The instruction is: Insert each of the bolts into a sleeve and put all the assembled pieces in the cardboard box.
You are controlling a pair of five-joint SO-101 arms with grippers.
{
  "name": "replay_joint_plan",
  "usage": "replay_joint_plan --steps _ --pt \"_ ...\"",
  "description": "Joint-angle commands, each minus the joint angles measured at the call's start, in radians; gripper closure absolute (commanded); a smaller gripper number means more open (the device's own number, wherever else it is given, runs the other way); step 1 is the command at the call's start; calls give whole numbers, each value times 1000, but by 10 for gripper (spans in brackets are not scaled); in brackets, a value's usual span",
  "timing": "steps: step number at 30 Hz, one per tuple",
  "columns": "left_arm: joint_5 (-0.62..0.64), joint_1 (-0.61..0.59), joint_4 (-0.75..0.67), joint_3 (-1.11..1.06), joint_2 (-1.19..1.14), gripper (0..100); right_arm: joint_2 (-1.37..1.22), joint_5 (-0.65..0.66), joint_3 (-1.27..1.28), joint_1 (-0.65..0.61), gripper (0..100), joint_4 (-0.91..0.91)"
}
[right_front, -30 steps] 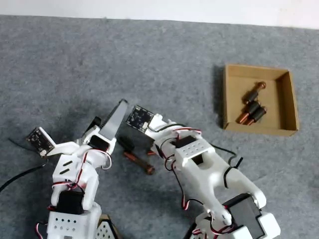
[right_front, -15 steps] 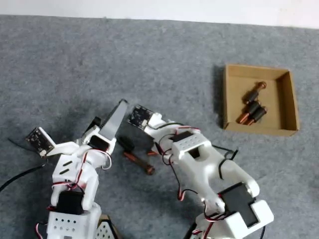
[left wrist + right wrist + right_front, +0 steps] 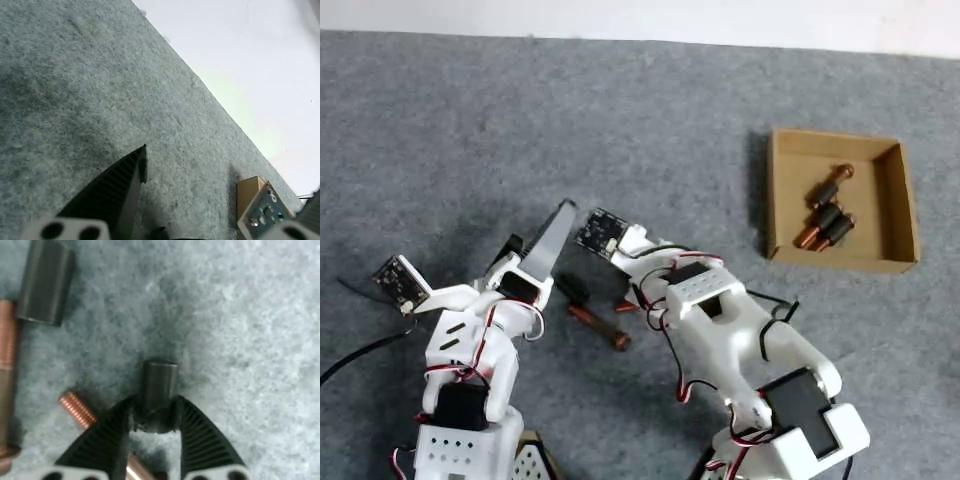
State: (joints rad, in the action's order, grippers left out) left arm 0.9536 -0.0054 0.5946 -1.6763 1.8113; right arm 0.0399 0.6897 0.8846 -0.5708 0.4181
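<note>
Grasp stage of one assembly cycle. My right tool (image 3: 154,406) is closed nearly all the way on a black sleeve (image 3: 161,377). Its two ribbed jaws pinch the sleeve by one end, so the open mouth points away from the wrist. The sleeve sits low over the grey table (image 3: 620,120); whether it touches the surface I cannot tell. A copper bolt (image 3: 77,410) lies just beside the tool, its threaded tip near one jaw and its shank running beneath the tool. Farther off lie a second sleeve (image 3: 46,282) and a second bolt (image 3: 6,350), the thread end of that bolt close to that sleeve; whether the two are joined I cannot tell. My left tool (image 3: 548,238) hangs over the table near the right one, and it is wide open. The cardboard box (image 3: 835,143) stands well apart on the right side of the table and holds three assembled pieces (image 3: 825,215). By my judgement, two pairs remain to be assembled. The next move calls for raising the held sleeve, lining its bore up with a bolt's thread and sliding one into the other, probably with the left tool steadying the bolt. A slight tilt could catch the thread on the sleeve's rim.
</note>
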Motion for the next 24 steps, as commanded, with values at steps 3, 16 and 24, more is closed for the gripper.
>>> replay_joint_plan --steps 3,16,24 --pt "-8 13 5 -2 15 523 27 6 2 5 993 27" --pt "-8 10 5 -1 15 523 410 -147 214 105 993 -136" --pt "-11 16 6 2 13 523 662 -253 351 134 993 -171"
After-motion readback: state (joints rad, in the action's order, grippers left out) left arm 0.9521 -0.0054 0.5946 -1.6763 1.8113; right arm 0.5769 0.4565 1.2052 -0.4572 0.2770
